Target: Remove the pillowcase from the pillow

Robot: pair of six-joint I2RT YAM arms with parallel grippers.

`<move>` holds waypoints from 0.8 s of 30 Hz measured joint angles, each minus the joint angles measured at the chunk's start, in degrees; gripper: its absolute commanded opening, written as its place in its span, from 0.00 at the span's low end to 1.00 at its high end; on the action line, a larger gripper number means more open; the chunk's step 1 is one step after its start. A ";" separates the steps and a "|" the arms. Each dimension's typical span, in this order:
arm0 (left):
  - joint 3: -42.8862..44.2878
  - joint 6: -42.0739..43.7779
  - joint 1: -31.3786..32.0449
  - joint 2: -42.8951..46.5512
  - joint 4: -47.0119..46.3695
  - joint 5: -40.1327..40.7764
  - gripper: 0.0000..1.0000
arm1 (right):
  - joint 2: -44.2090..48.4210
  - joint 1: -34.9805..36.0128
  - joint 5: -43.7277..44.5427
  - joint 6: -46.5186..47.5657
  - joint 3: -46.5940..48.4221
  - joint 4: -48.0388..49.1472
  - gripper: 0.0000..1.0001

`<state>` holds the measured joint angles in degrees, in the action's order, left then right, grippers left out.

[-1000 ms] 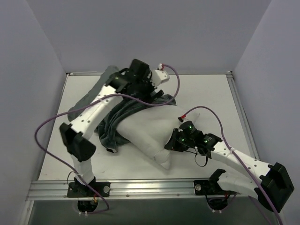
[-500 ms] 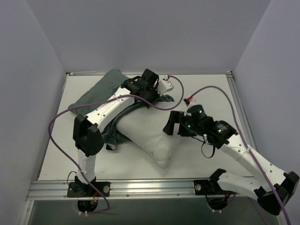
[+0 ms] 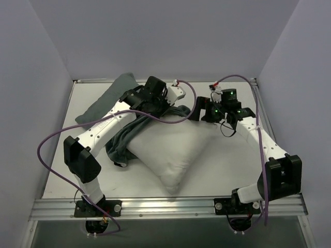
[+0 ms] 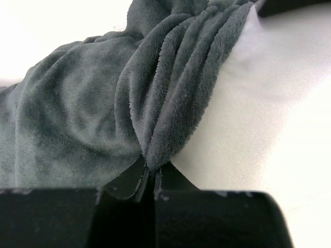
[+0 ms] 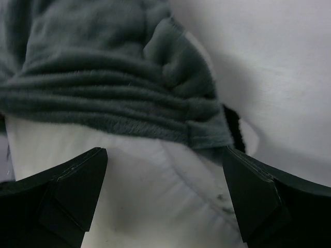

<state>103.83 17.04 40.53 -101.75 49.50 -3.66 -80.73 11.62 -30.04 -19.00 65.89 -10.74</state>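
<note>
The white pillow (image 3: 178, 150) lies across the middle of the table, one corner pointing at the near edge. The pillowcase (image 3: 123, 142), showing its dark grey side, is bunched over the pillow's far left end and trails to the back left. My left gripper (image 3: 163, 108) is shut on a gathered fold of the pillowcase (image 4: 170, 93) right beside bare pillow (image 4: 269, 119). My right gripper (image 3: 195, 112) hangs open at the pillow's far right end. Its fingers (image 5: 72, 191) straddle white pillow (image 5: 155, 206) just below the pillowcase hem (image 5: 119, 98), with nothing between them.
The white table (image 3: 232, 165) is walled in at the back and on both sides. An aluminium rail (image 3: 165, 206) runs along the near edge by the arm bases. Purple cables (image 3: 46, 155) loop off both arms above the table.
My left gripper has shut on the pillowcase fold. My right gripper let go of the pillow's near corner, opened, and swung to the far right end. The pillow has shifted.
</note>
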 measured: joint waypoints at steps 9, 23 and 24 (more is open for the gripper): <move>-0.22 -2.62 -0.28 -0.15 -0.39 1.11 0.02 | 9.84 7.78 -8.35 -2.12 -11.28 9.70 1.00; 1.16 -6.16 -0.81 -2.12 -0.15 1.77 0.02 | 10.71 19.80 1.90 -6.64 -19.10 15.30 0.99; 1.16 -6.45 -0.87 -2.27 -0.02 1.68 0.02 | 10.21 21.16 2.93 -7.50 -20.33 16.63 0.93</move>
<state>104.99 10.59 39.66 -104.03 49.47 -1.98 -70.52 32.77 -27.11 -26.50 45.56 5.89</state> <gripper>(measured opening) 0.054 0.993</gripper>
